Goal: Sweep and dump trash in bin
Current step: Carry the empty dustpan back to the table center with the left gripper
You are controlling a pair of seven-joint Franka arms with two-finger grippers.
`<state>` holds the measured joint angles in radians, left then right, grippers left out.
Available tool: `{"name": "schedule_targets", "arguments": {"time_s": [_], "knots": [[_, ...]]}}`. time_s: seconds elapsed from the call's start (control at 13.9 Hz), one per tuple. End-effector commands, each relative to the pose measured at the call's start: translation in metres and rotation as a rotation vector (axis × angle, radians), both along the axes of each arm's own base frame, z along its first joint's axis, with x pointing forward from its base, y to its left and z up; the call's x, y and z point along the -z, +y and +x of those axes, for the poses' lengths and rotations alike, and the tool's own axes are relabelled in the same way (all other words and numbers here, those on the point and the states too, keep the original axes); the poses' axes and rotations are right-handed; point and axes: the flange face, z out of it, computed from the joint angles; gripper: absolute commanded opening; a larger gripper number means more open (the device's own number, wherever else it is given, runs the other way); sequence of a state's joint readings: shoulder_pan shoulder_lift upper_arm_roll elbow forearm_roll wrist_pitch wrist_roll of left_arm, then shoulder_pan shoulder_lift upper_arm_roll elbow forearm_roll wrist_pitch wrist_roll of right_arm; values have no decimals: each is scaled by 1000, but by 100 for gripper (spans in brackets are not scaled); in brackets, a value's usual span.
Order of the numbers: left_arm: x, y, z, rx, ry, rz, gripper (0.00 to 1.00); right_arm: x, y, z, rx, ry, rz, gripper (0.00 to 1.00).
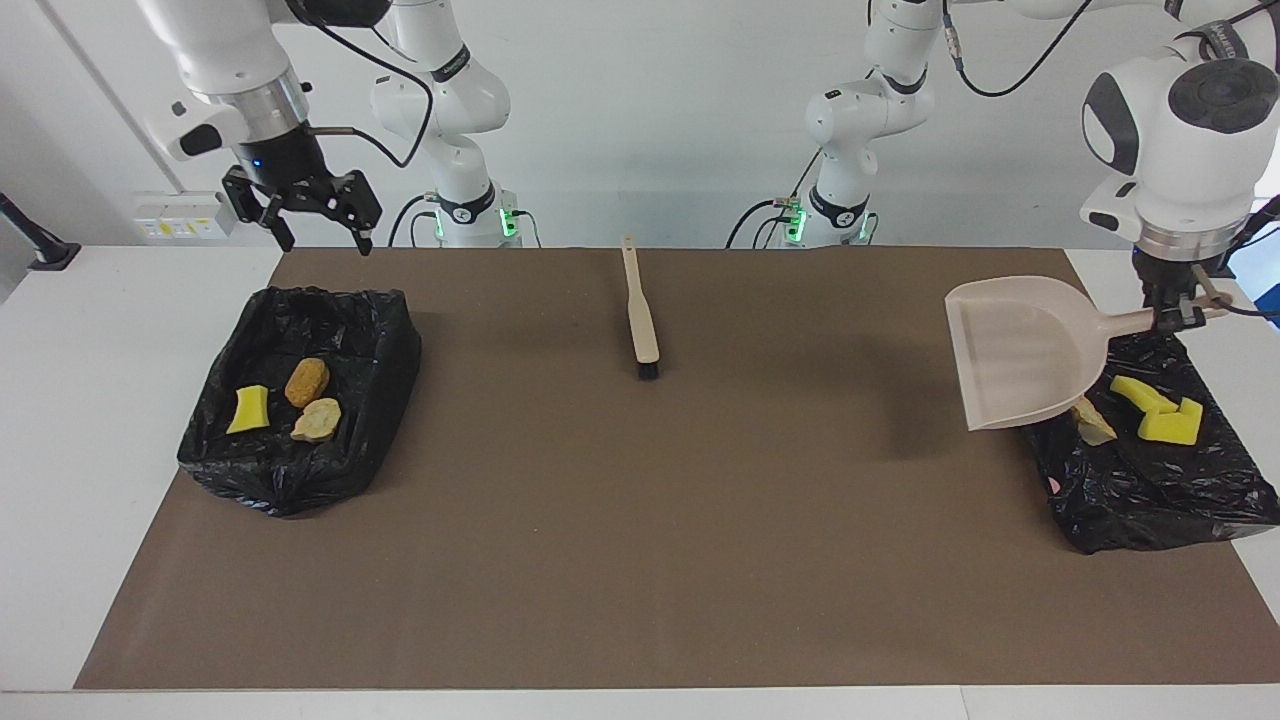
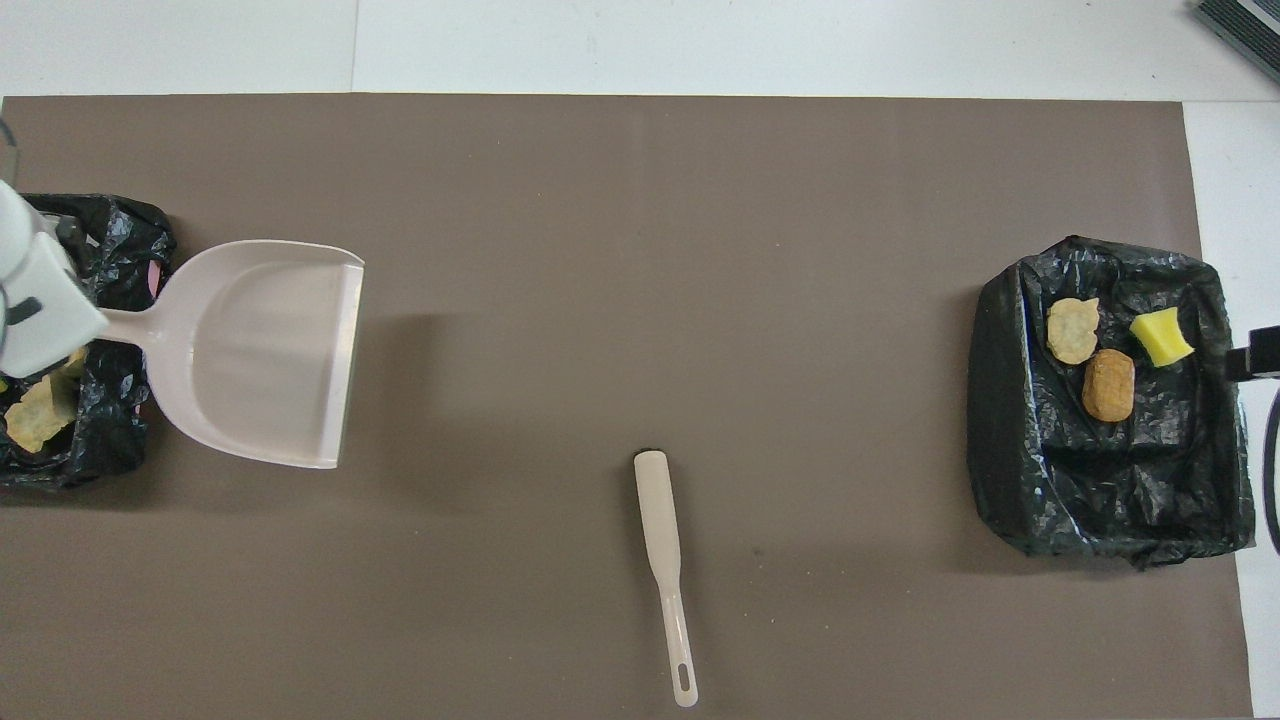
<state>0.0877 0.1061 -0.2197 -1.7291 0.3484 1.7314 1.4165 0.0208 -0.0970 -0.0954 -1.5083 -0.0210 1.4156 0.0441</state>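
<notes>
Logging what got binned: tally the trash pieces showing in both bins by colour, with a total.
Yellow pieces: 3
Golden-brown nugget: 1
Pale beige lump: 1
Tan piece: 1
Total: 6 showing; the dustpan covers part of the bin at the left arm's end.

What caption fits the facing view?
Left gripper holds emptied dustpan beside trash-filled bin; brush lies mid-table.

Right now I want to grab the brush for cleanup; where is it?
The beige black-bristled brush lies on the brown mat midway between the two black-lined bins, close to the robots' edge, untouched by either arm.
</notes>
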Motion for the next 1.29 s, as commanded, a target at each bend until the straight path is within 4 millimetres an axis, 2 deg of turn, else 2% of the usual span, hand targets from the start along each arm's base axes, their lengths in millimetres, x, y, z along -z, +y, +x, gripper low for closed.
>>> {"name": "schedule_targets", "arguments": {"time_s": [0.0,0.07,0.22,0.36,0.43,0.57,0.65,0.86,1.0,1.15,1.22], "knots": [[18,-43,-14,-160,-34,-49,0,10,4,-3,-36,25,-6,100],[24,-66,-19,-213,-42,-73,0,11,5,-5,-40,36,-3,100],[40,-91,-27,-387,-50,-119,0,14,4,-13,-75,44,0,100],[61,-126,-31,-553,-48,-149,0,14,2,-15,-116,39,3,100],[65,-144,-35,-662,-73,-159,0,14,2,-15,-114,39,3,100],[71,-193,-52,-837,-129,-169,0,13,1,-14,-120,37,1,100],[80,-214,-56,-905,-143,-165,0,14,1,-14,-120,37,0,100],[95,-259,-61,-1121,-138,-237,0,13,1,-14,-136,36,-5,100],[103,-298,-65,-1240,-149,-287,0,14,2,-14,-135,38,-5,100],[109,-349,-76,-1360,-107,-291,0,13,6,-11,-137,33,3,100],[111,-372,-75,-1444,-104,-282,0,13,8,-13,-140,42,4,100]]}}
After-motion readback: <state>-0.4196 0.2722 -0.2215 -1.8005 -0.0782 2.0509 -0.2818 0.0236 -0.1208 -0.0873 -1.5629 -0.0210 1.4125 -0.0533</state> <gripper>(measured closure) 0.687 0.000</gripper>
